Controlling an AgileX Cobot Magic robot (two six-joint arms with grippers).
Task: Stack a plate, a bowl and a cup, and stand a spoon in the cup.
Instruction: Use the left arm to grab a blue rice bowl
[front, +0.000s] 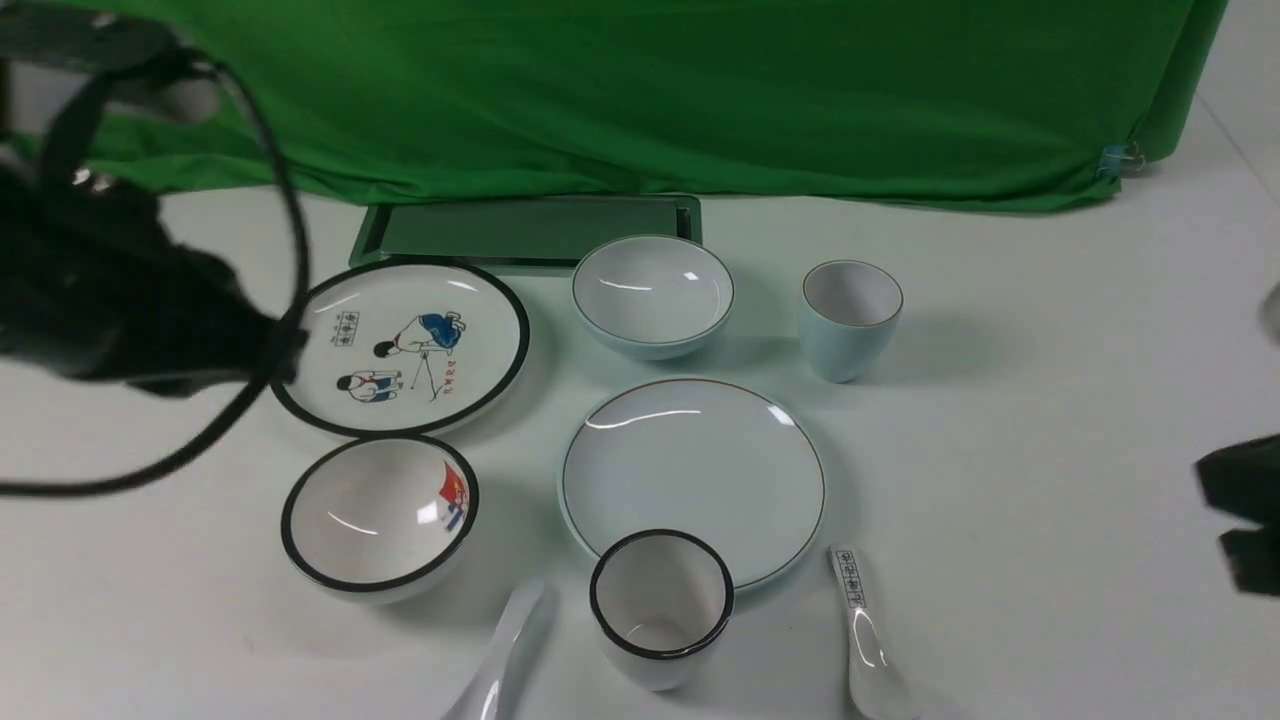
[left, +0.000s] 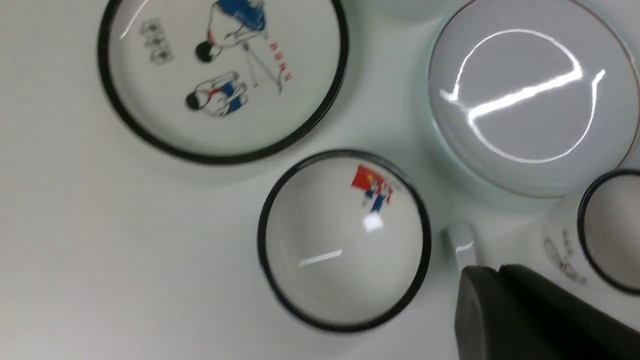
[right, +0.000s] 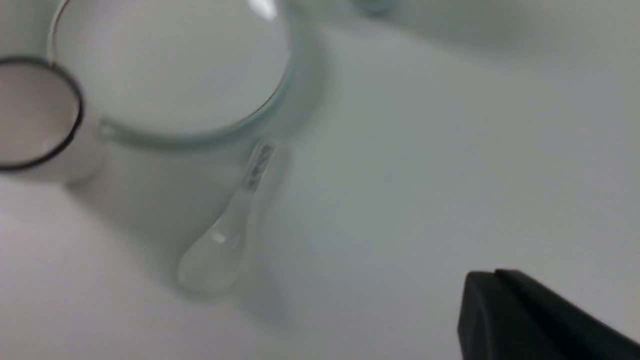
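The pale blue plate (front: 693, 480) lies mid-table, with the pale blue bowl (front: 652, 295) behind it and the pale blue cup (front: 850, 318) to the bowl's right, each standing apart on the table. The plain white spoon (front: 505, 655) lies at the front edge, left of the black-rimmed cup. My left gripper (left: 495, 270) is shut and empty, hovering high over the left side of the table. My right gripper (right: 493, 272) is shut on nothing over bare table, right of the plate (right: 170, 75); it shows at the right edge (front: 1245, 510) of the front view.
A white black-rimmed plate with cartoon figures (front: 405, 345), a black-rimmed bowl (front: 380, 515) and a black-rimmed cup (front: 660, 605) stand left and in front. A spoon with printed characters (front: 862, 630) lies right of that cup. A green tray (front: 530, 230) sits by the green cloth.
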